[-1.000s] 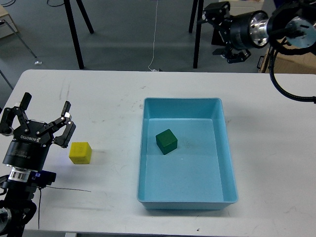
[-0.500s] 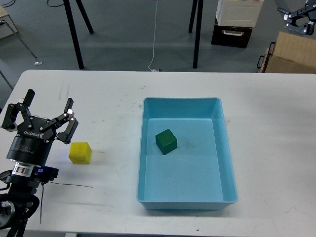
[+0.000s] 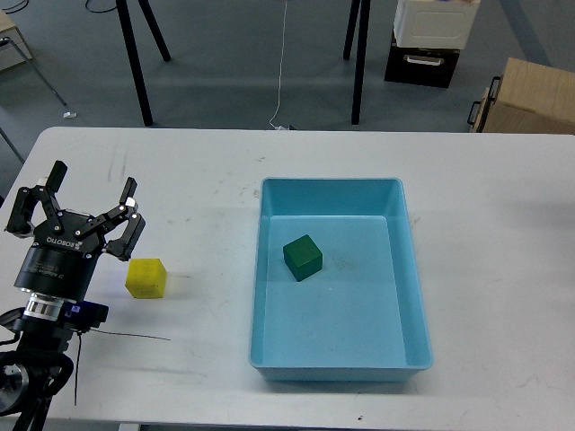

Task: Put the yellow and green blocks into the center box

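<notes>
A yellow block (image 3: 146, 277) lies on the white table, left of the box. A green block (image 3: 303, 258) lies inside the light blue box (image 3: 415, 296), in its far left part. My left gripper (image 3: 85, 205) is open and empty; its fingers stand just left of and behind the yellow block, not touching it. My right gripper is out of view.
The white table (image 3: 198, 180) stretches around the box. Beyond its far edge are black stand legs (image 3: 135, 63), a dark case (image 3: 422, 65) and a cardboard box (image 3: 530, 99) on the floor.
My right arm has swung up and right out of the view. My left gripper has shifted slightly right toward the yellow block. The blocks have not moved.
</notes>
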Controlling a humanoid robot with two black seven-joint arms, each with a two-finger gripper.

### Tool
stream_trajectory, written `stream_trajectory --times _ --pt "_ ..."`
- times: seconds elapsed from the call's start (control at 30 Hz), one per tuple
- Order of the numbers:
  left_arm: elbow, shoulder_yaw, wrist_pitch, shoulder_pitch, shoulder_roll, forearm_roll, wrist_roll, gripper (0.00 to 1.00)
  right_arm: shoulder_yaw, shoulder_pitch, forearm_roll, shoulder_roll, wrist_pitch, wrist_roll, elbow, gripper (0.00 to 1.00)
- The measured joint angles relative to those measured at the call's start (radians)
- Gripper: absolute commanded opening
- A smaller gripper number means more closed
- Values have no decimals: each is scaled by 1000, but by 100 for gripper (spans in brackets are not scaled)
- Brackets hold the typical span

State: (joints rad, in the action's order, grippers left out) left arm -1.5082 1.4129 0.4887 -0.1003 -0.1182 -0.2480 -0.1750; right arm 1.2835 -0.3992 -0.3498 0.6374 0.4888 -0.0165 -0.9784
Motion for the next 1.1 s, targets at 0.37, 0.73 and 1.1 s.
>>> stream_trajectory --times 0.37,0.73,1.1 --pt "-18 12 0 -9 1 -1 2 100 303 629 -13 -340 0 9 -389 100" --pt "-21 135 0 -7 -13 -10 7 100 307 736 67 -365 0 9 -471 100" --pt "41 309 0 311 -306 20 -10 100 327 800 68 -342 0 11 -521 100"
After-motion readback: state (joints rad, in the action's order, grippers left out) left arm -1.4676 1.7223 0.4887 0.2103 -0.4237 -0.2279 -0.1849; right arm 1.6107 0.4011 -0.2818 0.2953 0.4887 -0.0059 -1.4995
